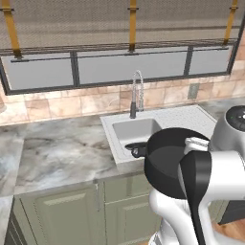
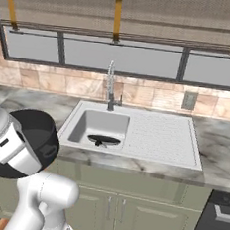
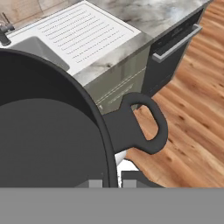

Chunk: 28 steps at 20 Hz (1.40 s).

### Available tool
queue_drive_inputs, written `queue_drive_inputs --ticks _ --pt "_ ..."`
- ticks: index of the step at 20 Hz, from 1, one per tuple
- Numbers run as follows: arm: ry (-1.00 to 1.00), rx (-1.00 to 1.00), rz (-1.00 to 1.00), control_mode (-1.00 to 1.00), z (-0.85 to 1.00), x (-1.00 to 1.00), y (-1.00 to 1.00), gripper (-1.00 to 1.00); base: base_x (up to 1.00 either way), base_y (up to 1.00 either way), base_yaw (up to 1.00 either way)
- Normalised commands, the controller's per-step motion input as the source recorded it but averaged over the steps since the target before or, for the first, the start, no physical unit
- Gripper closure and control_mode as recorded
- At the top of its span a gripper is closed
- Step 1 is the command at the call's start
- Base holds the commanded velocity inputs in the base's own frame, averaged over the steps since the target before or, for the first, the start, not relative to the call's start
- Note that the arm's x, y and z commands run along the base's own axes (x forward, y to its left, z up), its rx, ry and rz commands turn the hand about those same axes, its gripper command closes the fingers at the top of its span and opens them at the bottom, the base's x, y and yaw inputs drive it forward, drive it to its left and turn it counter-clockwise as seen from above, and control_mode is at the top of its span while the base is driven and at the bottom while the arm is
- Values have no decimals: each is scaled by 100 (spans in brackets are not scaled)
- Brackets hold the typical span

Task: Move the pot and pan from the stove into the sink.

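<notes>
a kitchen: white sink [image 2: 165, 134] in marble counter [image 2: 218, 147], green cabinets [image 2: 128, 208]

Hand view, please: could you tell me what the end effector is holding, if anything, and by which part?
The end effector is shut on the pot, gripping its rim beside the loop side handle.

One pot [image 1: 165, 165] is showing, hanging in front of the bench [image 1: 62, 153], and one pan [image 2: 103, 140] is lying in the one sink [image 2: 182, 138]. One faucet [image 2: 110, 89] is standing behind the basin. One wall outlet [image 2: 189, 100] is sitting on the tiled wall. Three window panes are running across the back, and three yellow straps are hanging above them. One looped pot handle [image 3: 142, 124] is showing beside the rim
</notes>
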Motion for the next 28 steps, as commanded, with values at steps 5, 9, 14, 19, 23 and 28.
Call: queue_drive_inputs --ticks 5,9,14,19,23,28 --pt "0 0 0 100 0 0 0 100 2 -15 0" --pt "0 0 0 100 0 0 0 100 4 -50 1" --pt "0 0 0 100 0 0 0 100 0 -51 0" --pt "0 0 0 100 0 0 0 100 0 -28 0" --pt "0 0 0 100 0 0 0 100 22 -4 -1" --pt "0 0 0 100 0 0 0 100 57 -2 -5"
